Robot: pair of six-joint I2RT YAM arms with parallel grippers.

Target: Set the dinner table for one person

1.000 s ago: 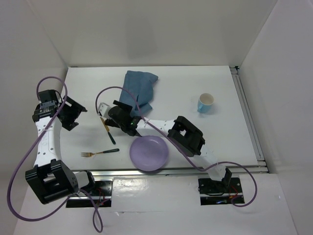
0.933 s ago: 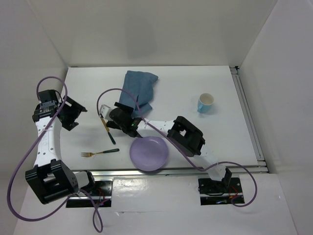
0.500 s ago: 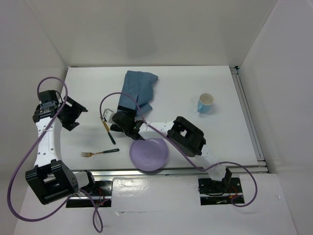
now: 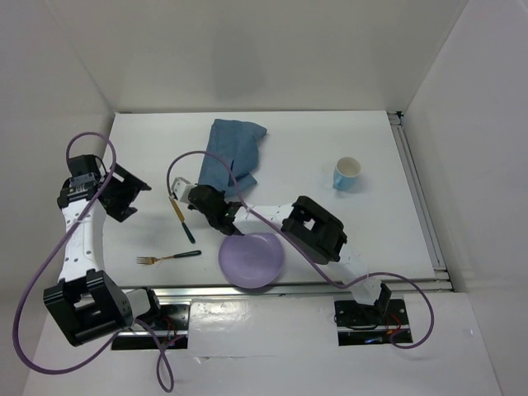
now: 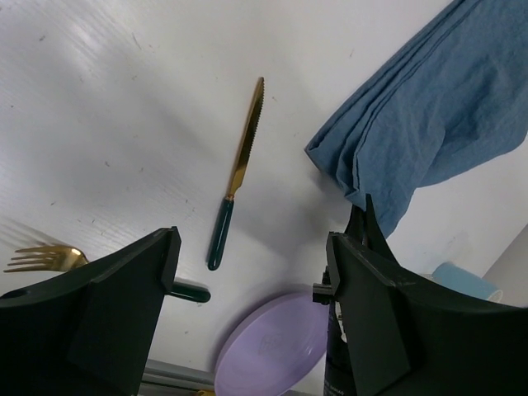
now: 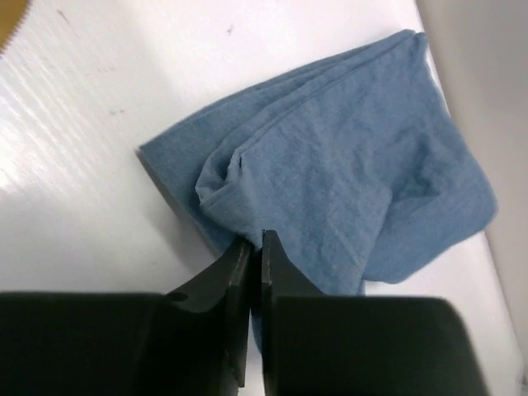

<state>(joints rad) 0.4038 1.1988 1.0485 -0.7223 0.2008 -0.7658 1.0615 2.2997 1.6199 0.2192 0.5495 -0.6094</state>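
The white dinner table [image 4: 330, 231] carries a crumpled blue cloth [image 4: 239, 148], a gold knife with a dark green handle [image 4: 182, 219], a matching fork [image 4: 169, 257], a lilac plate [image 4: 252, 258] and a light blue cup [image 4: 347, 173]. My right gripper [image 6: 254, 239] is shut on the cloth's [image 6: 346, 165] near edge, and the fabric bunches at its tips; from above the right gripper [image 4: 216, 191] sits at the cloth's lower left corner. My left gripper [image 5: 252, 247] hangs open above the table, left of the knife [image 5: 238, 169], holding nothing.
The plate [image 5: 276, 346] lies at the near edge, just in front of the right arm. A metal rail [image 4: 421, 198] runs along the table's right side. White walls enclose the back and both sides.
My right gripper, open a second ago, has shifted slightly left and closed on the cloth's near edge. The left arm has barely moved.
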